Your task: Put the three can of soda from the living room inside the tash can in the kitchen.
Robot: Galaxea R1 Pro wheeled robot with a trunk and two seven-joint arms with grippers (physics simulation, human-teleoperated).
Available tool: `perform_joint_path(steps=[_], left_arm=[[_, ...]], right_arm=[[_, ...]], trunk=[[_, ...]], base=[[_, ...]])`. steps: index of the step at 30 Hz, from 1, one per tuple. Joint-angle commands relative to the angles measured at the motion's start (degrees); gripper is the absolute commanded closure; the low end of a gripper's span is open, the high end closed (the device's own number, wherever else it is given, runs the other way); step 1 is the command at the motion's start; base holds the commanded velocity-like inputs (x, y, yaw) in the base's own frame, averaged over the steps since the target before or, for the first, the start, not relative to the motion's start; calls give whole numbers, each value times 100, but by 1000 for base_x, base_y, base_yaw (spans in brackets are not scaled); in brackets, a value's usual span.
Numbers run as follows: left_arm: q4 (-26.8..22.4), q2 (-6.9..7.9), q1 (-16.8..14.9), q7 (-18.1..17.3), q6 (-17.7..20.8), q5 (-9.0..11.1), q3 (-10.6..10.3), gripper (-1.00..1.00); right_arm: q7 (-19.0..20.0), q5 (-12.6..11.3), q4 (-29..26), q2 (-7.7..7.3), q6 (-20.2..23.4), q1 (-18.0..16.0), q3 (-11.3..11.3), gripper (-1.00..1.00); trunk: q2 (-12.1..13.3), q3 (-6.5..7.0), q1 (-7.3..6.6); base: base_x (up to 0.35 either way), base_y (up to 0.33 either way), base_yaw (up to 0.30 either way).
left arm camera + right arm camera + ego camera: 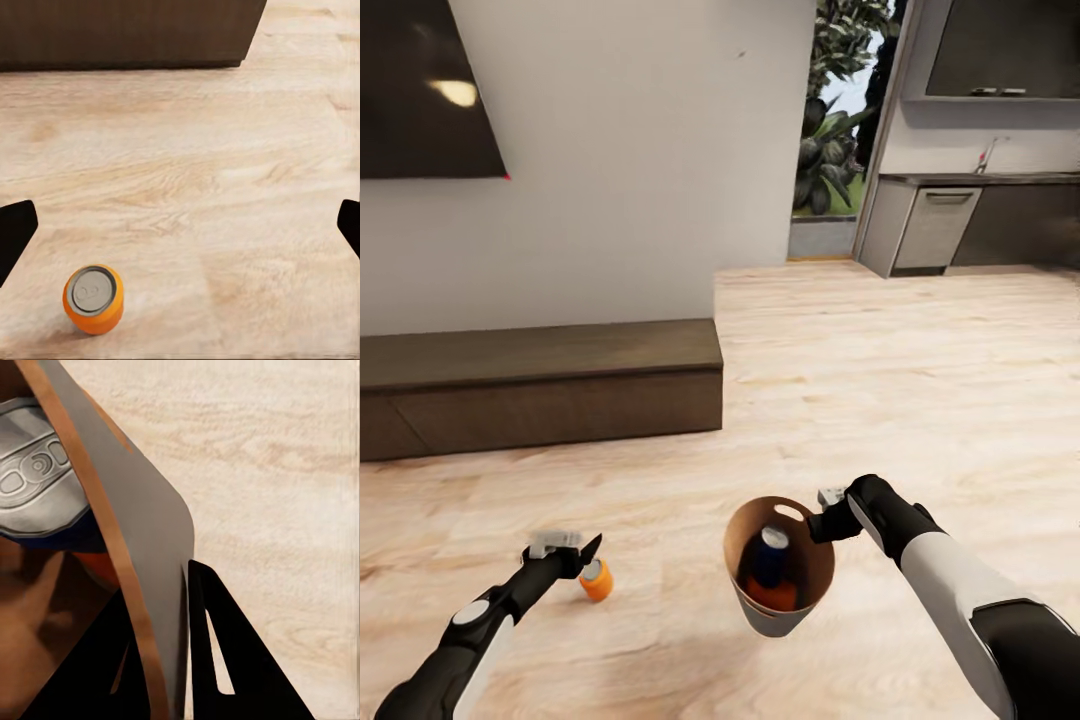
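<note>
The right hand (822, 522) is clamped on the rim of the tash can (778, 608), one finger (232, 660) outside the grey wall and the other inside against the tan lining, as the right wrist view shows. The bin hangs tilted from that grip above the wooden floor (880, 380), its mouth turned up toward the head camera. Inside it lie a dark blue can of soda (768, 556) with a silver top and, below that one, an orange can (772, 594).

The left hand (588, 548) is spread wide, its two dark fingertips (16, 229) at opposite edges of the left wrist view with bare floor between them. The third can of soda (596, 580), orange, stands upright on the floor just beside that hand, well apart from the bin and not held.

Beyond the left hand, a long low brown cabinet (540, 385) runs along the white wall. Far beyond the bin, past the open floor, the kitchen (980, 190) shows its grey bench and dark cupboards.
</note>
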Motion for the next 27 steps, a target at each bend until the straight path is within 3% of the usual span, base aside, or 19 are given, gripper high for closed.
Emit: perform_joint_path(steps=[1,5,9,27], left_arm=[[172,-3,-1,11,1,3,2,-100],[686,-6,-7,189,-5,15,5,-100],[874,-8,-10,297,-29,20,13,-100],[877,1,-10,325,-259,31,26,-100]], right_arm=[[45,-196,-3,2,44,-3,-33,100],[47,-194,-20,3,48,-3,-33,100],[45,-194,-35,1,52,-3,-31,100],[41,-194,-45,1,54,-3,-25,100]], trunk=[[0,1,-1],[0,1,-1],[0,1,-1],[0,1,-1]], base=[[308,-32,-55],[317,-15,-25],[310,-4,-7],[82,9,0]])
